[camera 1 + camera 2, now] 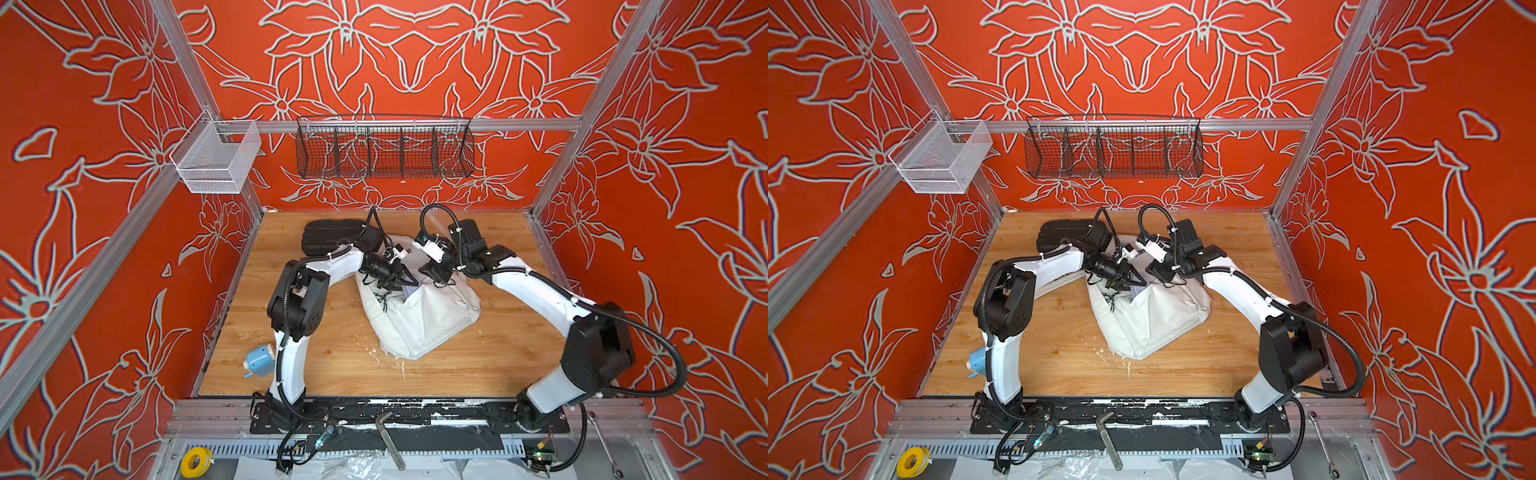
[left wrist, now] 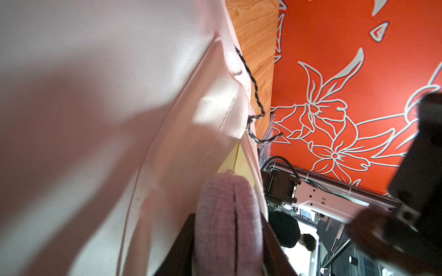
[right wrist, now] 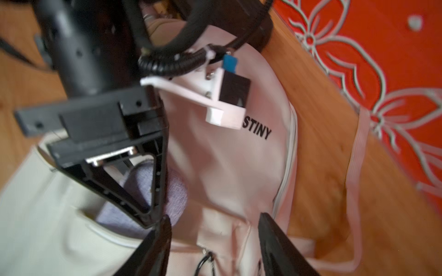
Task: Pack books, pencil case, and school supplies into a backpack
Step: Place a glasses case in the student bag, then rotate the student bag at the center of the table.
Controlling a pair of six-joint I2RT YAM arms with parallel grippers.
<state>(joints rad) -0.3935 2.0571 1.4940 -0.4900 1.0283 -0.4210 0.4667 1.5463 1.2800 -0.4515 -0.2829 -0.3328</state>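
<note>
The white backpack (image 1: 419, 320) (image 1: 1150, 324) lies in the middle of the wooden table, its top opening towards the arms. My left gripper (image 1: 406, 280) (image 1: 1136, 280) (image 2: 227, 241) is shut on the lilac pencil case (image 2: 222, 203) (image 3: 177, 193), which sits at the mouth of the opening. My right gripper (image 1: 434, 274) (image 1: 1163, 272) (image 3: 215, 239) is open just above the backpack's fabric (image 3: 227, 155), near a black zip cord (image 3: 205, 260), holding nothing. The light-blue sharpener (image 1: 259, 360) (image 1: 977, 359) stands at the front left, beside the left arm. The books are hidden.
A black ribbed hard case (image 1: 332, 237) (image 1: 1063, 232) lies at the back left, behind the left arm. A black wire basket (image 1: 384, 147) and a white mesh basket (image 1: 216, 158) hang on the walls. A metal tool (image 1: 390, 440) and a yellow tape roll (image 1: 194, 461) lie beyond the front rail.
</note>
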